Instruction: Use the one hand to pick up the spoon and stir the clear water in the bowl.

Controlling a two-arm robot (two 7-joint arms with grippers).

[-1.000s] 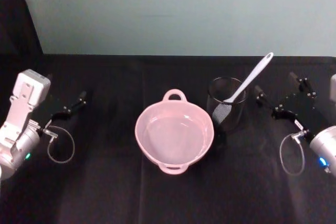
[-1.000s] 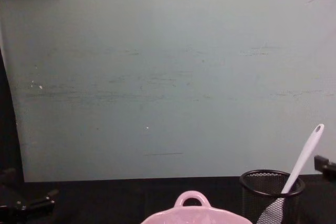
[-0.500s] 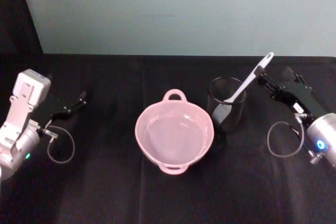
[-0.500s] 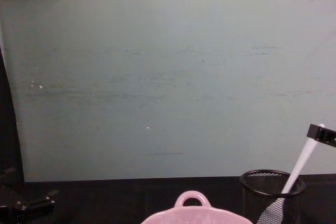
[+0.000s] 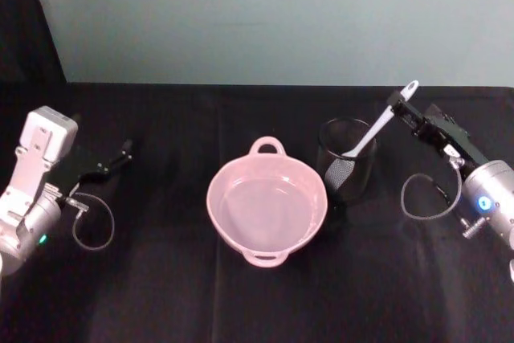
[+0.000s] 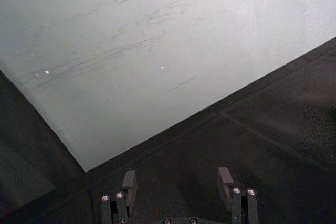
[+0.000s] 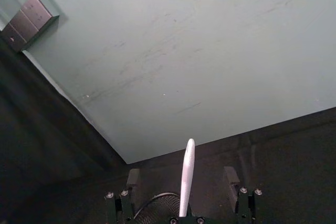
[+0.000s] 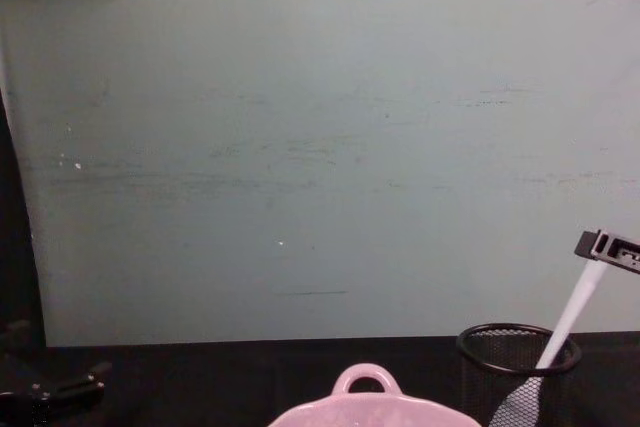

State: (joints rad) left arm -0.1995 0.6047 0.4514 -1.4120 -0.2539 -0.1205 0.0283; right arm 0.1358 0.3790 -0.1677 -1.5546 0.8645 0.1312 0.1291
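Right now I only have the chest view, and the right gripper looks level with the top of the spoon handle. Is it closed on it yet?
Observer: No. In the right wrist view the spoon handle stands between the right gripper fingers, which are open and apart from it.
Operator: Is the left arm anywhere near?
Observer: No. In the head view the left gripper is parked far left, well apart from the bowl.

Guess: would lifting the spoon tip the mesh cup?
The mesh cup looks light, probably tippy. The spoon leans on its rim, so a slanted pull by the right gripper at its handle might drag it. Left gripper rests aside.
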